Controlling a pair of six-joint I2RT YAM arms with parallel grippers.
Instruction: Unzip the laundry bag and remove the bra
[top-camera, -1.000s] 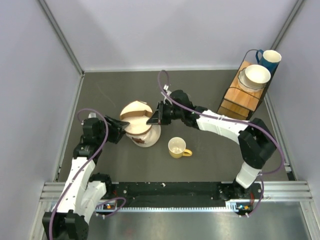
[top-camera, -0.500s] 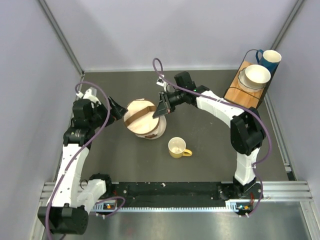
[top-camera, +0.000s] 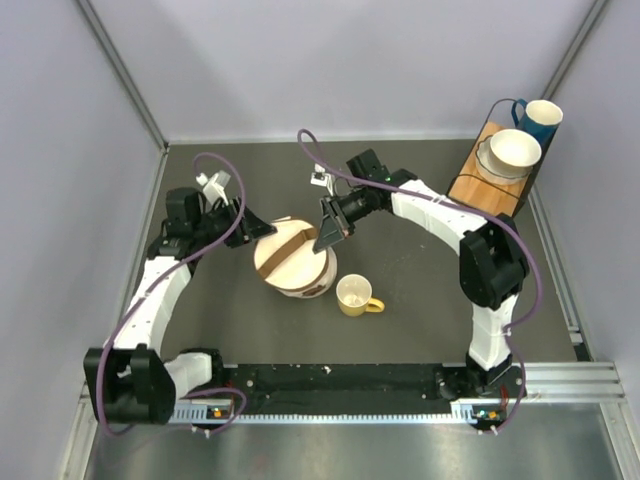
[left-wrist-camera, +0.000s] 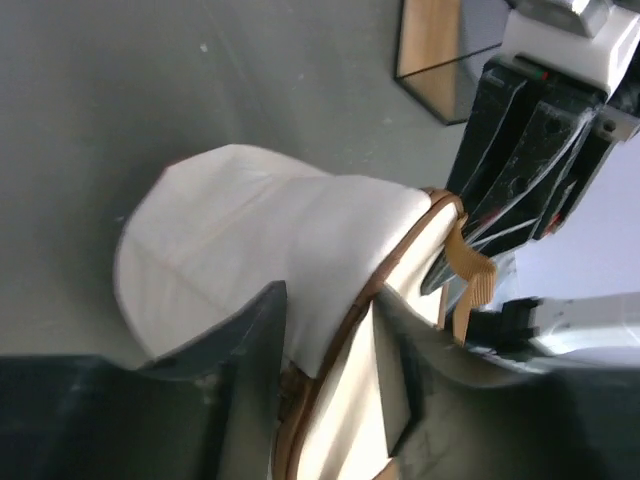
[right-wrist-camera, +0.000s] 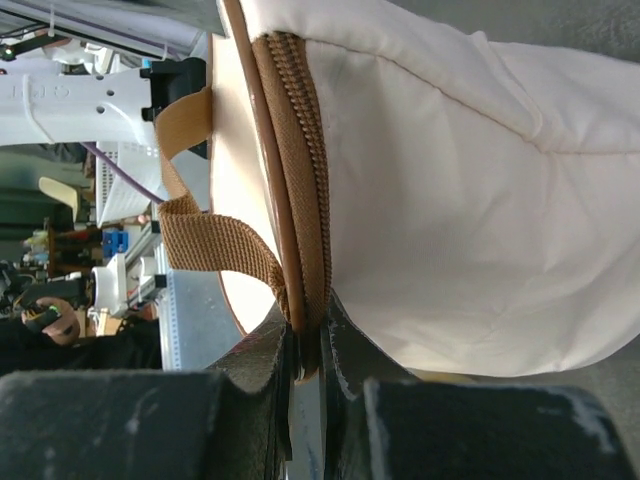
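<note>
Top external view has the yellow mug (top-camera: 354, 295) nearest the arm bases, standing open side up on the dark counter (top-camera: 420, 300). Just beside it, a bit further back and to the left, is the laundry bag (top-camera: 290, 262). It is round like a drum and cream white, with a brown rim and a brown strap (top-camera: 285, 243) across its flat face. The bag is tipped, so that face looks up.

The right jaws are at its right side. Up close, they are pressed together on the brown zipper (right-wrist-camera: 300, 150) at the rim, and the zipper teeth there are closed. The left jaws are at the bag's left edge. One finger sits on each side of a fold of white cloth and brown rim, but I cannot tell if they squeeze it.

Far back on the right is a wooden stand (top-camera: 485, 190) with a white bowl (top-camera: 513, 150) on top and a blue mug (top-camera: 541, 115) behind it.
</note>
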